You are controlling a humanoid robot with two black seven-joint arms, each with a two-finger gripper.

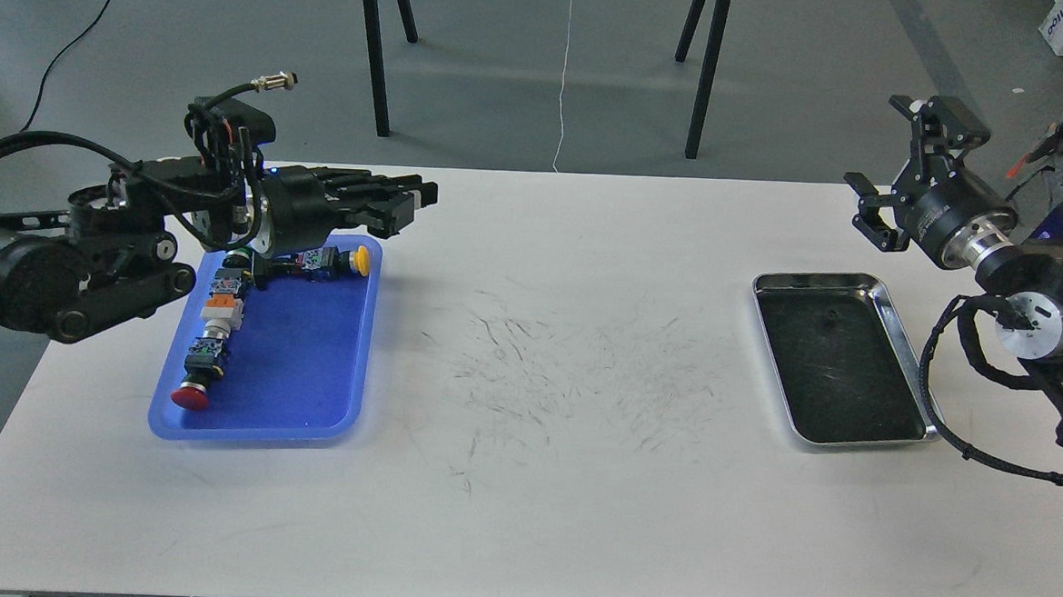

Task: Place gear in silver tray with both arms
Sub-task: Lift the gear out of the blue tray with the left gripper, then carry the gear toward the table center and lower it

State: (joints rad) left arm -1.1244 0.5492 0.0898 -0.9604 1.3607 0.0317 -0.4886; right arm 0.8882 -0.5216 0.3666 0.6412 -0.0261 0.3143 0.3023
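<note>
Two trays sit on the white table (522,480), well apart: blue tray (310,360) at left, silver tray (895,304) at right.

1. L side. Left arm enters from the left edge and lies low over the blue tray's far end. Left gripper (418,200) points right, fingers close together, nearly parallel. Whether tips touch or hold a part between them: cannot tell from this angle.
2. Blue tray contents. Push-button switch parts lie in an L-shaped row: one red-capped unit (190,396) at the near end, one yellow-capped unit (361,259) at the far end, others between, partly hidden under the gripper body. No toothed gear is identifiable; whether the "gear" is in the left gripper: cannot tell.
3. Centre. Table surface scuffed with dark marks, no parts on it.
4. R side. Silver tray holds no parts; dark scratched bottom fully exposed.
5. Right arm is raised beyond the tray's far right corner. Right gripper (873,207) has fingers spread apart, holding nothing.

Status, est.: no part transferred yet. Whether pick is done: cannot tell; carry and drop into the silver tray remain.
</note>
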